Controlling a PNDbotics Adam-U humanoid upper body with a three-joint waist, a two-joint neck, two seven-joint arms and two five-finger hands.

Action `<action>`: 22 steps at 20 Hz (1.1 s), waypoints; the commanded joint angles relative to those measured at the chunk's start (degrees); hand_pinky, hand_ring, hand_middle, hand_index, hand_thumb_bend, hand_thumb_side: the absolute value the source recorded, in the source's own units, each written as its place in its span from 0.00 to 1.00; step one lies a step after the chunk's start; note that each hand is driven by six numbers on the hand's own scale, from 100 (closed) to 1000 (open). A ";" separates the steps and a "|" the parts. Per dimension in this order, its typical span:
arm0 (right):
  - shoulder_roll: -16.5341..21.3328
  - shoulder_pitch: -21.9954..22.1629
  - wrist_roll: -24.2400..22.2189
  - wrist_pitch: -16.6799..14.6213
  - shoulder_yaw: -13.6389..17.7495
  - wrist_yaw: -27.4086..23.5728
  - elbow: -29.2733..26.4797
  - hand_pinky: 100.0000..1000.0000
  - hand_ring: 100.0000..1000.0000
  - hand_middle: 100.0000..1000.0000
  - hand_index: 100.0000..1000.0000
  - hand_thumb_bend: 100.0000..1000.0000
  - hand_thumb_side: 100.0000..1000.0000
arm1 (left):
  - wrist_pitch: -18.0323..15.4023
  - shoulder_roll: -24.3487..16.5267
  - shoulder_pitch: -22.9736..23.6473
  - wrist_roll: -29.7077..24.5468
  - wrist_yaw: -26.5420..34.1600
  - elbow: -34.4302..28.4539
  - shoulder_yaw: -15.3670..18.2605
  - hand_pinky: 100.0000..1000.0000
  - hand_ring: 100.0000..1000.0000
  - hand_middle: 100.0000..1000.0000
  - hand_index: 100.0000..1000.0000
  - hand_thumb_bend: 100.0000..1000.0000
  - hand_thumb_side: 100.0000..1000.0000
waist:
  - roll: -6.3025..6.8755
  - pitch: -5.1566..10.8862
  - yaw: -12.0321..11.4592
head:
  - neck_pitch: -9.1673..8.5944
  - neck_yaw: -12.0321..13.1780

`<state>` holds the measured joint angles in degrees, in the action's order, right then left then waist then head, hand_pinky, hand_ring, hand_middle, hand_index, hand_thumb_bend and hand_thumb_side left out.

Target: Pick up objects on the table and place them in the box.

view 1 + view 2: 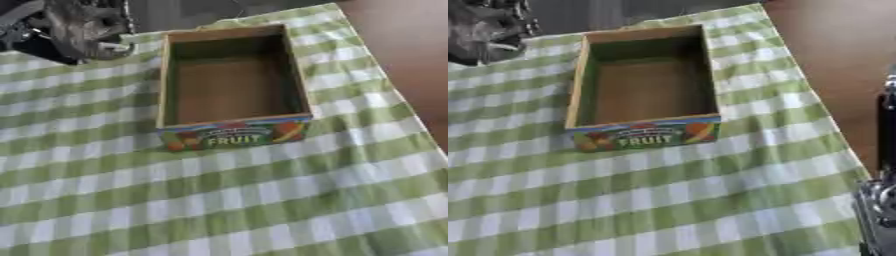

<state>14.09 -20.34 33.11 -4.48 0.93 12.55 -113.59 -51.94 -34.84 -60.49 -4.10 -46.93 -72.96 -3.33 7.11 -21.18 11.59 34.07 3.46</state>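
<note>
An open cardboard box (234, 134) with a colourful "FRUIT" label on its near wall stands on the green-and-white checked cloth (262, 200), a little behind the middle. Only a bare brown floor shows inside it. My left hand (83, 27) hovers blurred at the far left corner, to the left of and behind the box; a small pale bit shows at its lower edge. A black and silver part of my right hand or arm (883, 200) stands at the lower right edge of the right eye view, off the cloth's right side. No loose object shows on the cloth.
The cloth's right edge runs diagonally, with dark brown table (411, 45) beyond it. A dark surface lies behind the cloth's far edge. Open cloth spreads in front of the box and to its left.
</note>
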 commanded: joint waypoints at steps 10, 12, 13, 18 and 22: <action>-2.13 -3.65 -2.42 -1.29 -2.04 -2.64 -1.00 0.88 0.82 0.60 0.79 0.00 0.69 | 2.41 6.88 -6.94 23.48 -31.39 8.19 3.57 0.56 0.56 0.42 0.48 0.00 0.02 | 0.90 -0.18 6.79 | -1.75 7.63; -2.89 -4.28 -3.06 -1.51 -2.57 -3.25 -1.00 0.88 0.82 0.60 0.79 0.00 0.69 | 4.17 8.28 -7.20 27.74 -37.05 9.68 3.83 0.56 0.56 0.41 0.47 0.00 0.01 | 0.84 -0.42 8.07 | -1.17 9.09; -3.20 -4.51 -3.36 -1.61 -2.79 -3.52 -1.00 0.89 0.82 0.60 0.79 0.00 0.69 | 5.15 8.78 -7.20 29.75 -39.97 10.26 3.86 0.57 0.56 0.40 0.46 0.00 0.00 | 0.81 -0.56 8.62 | -0.78 9.83; -4.31 -5.33 -4.67 -1.93 -3.73 -4.62 -1.00 0.89 0.82 0.60 0.79 0.00 0.69 | 10.51 10.58 -6.59 38.24 -53.63 13.08 4.36 0.57 0.55 0.40 0.46 0.00 0.00 | 0.56 -1.37 10.85 | -0.97 13.29; -4.68 -5.55 -5.35 -2.03 -4.12 -5.13 -1.00 0.89 0.82 0.60 0.79 0.00 0.69 | 11.88 10.99 -6.20 42.17 -59.38 15.83 4.74 0.58 0.56 0.41 0.47 0.00 0.01 | 0.65 -1.78 11.47 | -1.55 13.69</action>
<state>9.29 -25.22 28.09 -6.40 -3.03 7.92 -113.59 -36.50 -23.08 -65.65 32.38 -104.57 -57.07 0.63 8.33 -24.14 23.05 33.10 16.83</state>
